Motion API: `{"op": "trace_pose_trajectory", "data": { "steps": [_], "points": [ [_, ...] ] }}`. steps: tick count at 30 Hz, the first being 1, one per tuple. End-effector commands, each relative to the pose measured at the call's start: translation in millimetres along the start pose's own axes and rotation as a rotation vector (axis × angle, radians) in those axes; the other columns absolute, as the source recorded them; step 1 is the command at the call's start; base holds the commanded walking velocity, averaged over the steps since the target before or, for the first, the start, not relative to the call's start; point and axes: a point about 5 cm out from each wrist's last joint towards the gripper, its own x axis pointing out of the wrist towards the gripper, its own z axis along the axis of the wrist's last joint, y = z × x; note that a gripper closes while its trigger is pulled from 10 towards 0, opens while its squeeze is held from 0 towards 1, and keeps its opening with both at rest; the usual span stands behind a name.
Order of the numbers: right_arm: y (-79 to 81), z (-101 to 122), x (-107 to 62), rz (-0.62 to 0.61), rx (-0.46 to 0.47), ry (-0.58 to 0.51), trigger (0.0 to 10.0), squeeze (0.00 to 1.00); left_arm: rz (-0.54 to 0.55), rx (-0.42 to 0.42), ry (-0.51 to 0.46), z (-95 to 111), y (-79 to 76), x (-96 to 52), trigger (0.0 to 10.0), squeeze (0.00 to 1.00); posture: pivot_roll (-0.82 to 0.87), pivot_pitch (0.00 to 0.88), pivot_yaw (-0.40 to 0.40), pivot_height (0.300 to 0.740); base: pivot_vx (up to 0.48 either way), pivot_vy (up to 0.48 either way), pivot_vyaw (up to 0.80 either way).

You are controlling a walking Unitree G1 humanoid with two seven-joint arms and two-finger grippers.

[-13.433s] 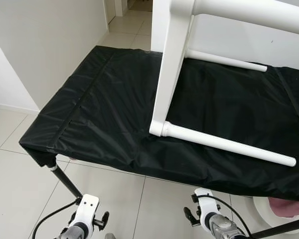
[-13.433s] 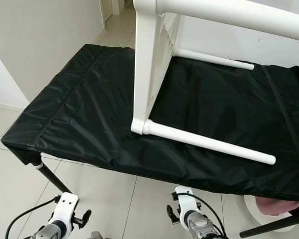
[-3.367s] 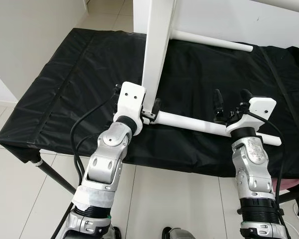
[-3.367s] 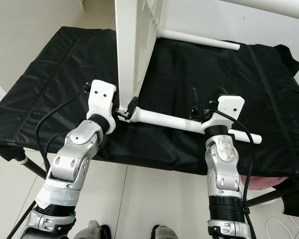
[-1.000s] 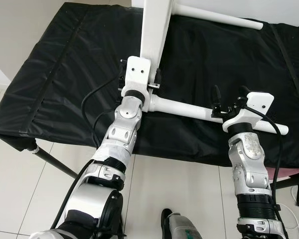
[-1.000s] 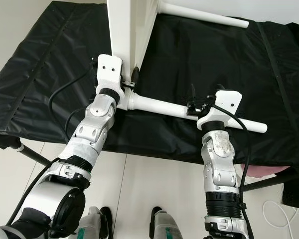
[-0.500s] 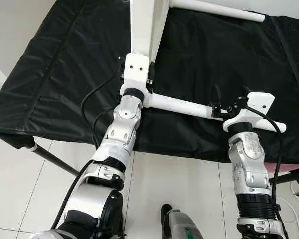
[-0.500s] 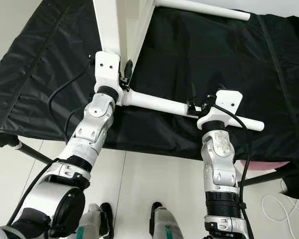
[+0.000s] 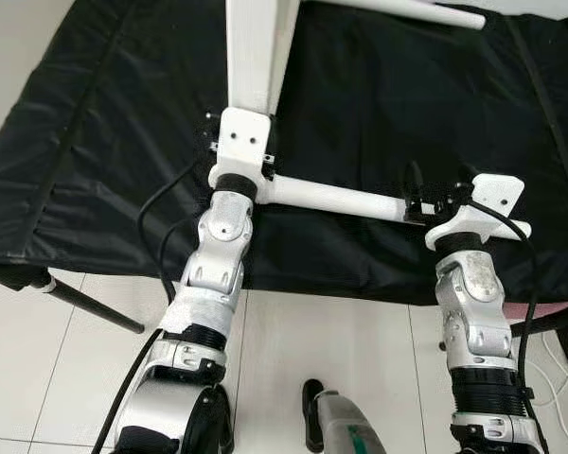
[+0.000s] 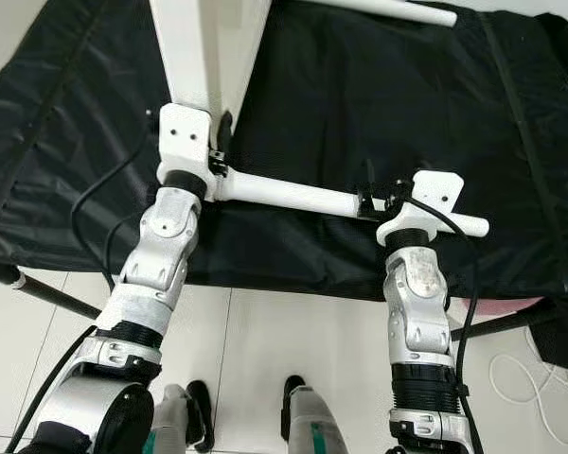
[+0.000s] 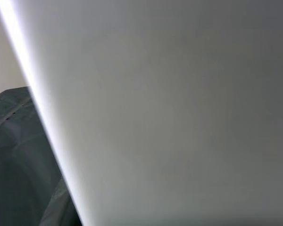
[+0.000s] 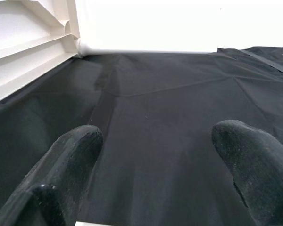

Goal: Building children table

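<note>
The left gripper (image 9: 239, 151) had crept up the table (image 9: 251, 47) corner — grip unclear; the right gripper (image 9: 434, 199) was over the leg (image 9: 336, 197), fingers apart, ready for tightening.

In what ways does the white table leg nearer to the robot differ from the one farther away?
The near leg has the left gripper at its joint end and the open right gripper near its free end; the far leg has no gripper on it. The near leg lies by the front edge of the black cloth; the far leg lies at the back. Both are white, round and point to the robot's right from the tabletop.
</note>
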Motion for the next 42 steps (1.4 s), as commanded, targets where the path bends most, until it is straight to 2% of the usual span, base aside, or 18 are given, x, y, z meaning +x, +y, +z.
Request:
{"op": "trace_pose_trajectory", "data": {
  "steps": [1,5,12,16,17,18,20,21,22,23,24,25,27,29,32,33,39,42],
  "points": [
    [-1.4,-4,-2.0,0.001,-0.001,0.019,10.0,0.0,0.446,-0.091,-0.066,16,16.0,-14.0,0.0,0.0,-0.12,0.213,0.007,0.74,0.0,0.0,0.0],
    [-1.7,-4,-1.0,0.006,-0.004,0.018,10.0,0.0,0.473,-0.063,-0.077,18,28.8,-21.8,0.0,0.0,-0.12,0.211,0.004,0.74,0.0,0.0,0.0],
    [-2.1,-3,0.1,0.009,-0.006,0.017,10.0,0.0,0.487,-0.042,-0.065,18,38.7,-30.2,0.0,0.0,-0.12,0.209,0.0,0.74,0.0,0.0,0.0],
    [-1.5,-4,0.8,0.013,-0.006,0.018,10.0,0.0,0.437,-0.017,-0.058,15,44.3,-36.0,0.0,0.0,-0.12,0.208,-0.003,0.74,0.0,0.0,0.0],
    [-1.0,-4,1.5,0.016,-0.005,0.019,10.0,0.0,0.367,-0.034,-0.05,14,43.2,-34.8,10.0,0.0,-0.11,0.21,-0.008,0.74,0.0,0.0,0.0],
    [-1.0,-4,1.5,0.016,-0.005,0.019,10.0,0.0,0.367,-0.034,-0.05,14,43.2,-34.8,10.0,0.0,-0.11,0.21,-0.008,0.74,0.0,0.0,0.0],
    [-0.6,-4,2.0,0.018,-0.004,0.019,10.0,0.0,0.294,-0.061,-0.04,12,40.1,-33.1,10.0,0.0,-0.11,0.21,-0.008,0.74,0.0,0.0,0.0],
    [-0.5,-4,2.4,0.019,-0.004,0.019,10.0,0.0,0.253,-0.105,-0.048,13,37.9,-32.4,10.0,0.0,-0.1,0.21,-0.013,0.74,0.0,0.0,0.0],
    [-0.5,-4,2.4,0.019,-0.004,0.019,10.0,0.0,0.253,-0.105,-0.048,13,37.9,-32.4,10.0,0.0,-0.1,0.21,-0.013,0.74,0.0,0.0,0.0],
    [-0.5,-5,2.7,0.02,-0.004,0.02,10.0,0.0,0.179,-0.118,-0.041,12,33.0,-30.8,10.0,0.52,-0.1,0.21,-0.013,0.74,0.0,0.0,0.0],
    [-0.6,-5,3.0,0.02,-0.004,0.02,10.0,0.0,0.124,-0.125,-0.033,11,29.4,-29.9,10.0,0.52,-0.1,0.211,-0.014,0.74,0.0,0.0,0.0],
    [-0.6,-5,3.3,0.021,-0.003,0.021,10.0,0.0,0.089,-0.151,-0.05,13,28.9,-30.1,10.0,1.0,-0.1,0.211,-0.016,0.74,0.0,0.0,0.0],
    [-0.1,-5,3.2,0.022,-0.002,0.022,10.0,0.0,0.05,-0.127,-0.046,13,27.7,-30.5,10.0,1.0,-0.1,0.211,-0.016,0.74,0.0,0.0,0.0],
    [0.3,-6,3.3,0.025,-0.001,0.022,10.0,0.0,-0.062,-0.123,-0.026,12,22.4,-32.6,10.0,1.0,-0.1,0.21,-0.017,0.74,0.0,0.0,0.0],
    [0.3,-6,3.6,0.025,0.0,0.022,10.0,0.0,-0.07,-0.078,-0.028,12,23.2,-33.4,10.0,1.0,-0.1,0.212,-0.017,0.74,0.0,0.0,0.0],
    [0.2,-6,4.0,0.025,0.0,0.021,10.0,0.0,-0.093,-0.055,-0.026,12,23.2,-34.4,10.0,0.0,-0.1,0.21,-0.019,0.74,0.0,0.0,0.0],
    [0.3,-6,4.5,0.027,-0.001,0.021,10.0,0.0,-0.155,-0.042,-0.005,12,22.5,-38.7,10.0,0.0,-0.09,0.214,-0.019,0.74,0.0,0.0,0.0],
    [0.6,-6,4.6,0.028,0.0,0.021,10.0,0.0,-0.166,0.013,0.005,10,26.8,-41.8,10.0,0.0,-0.09,0.21,-0.018,0.74,0.0,0.0,0.0]
  ]
}}
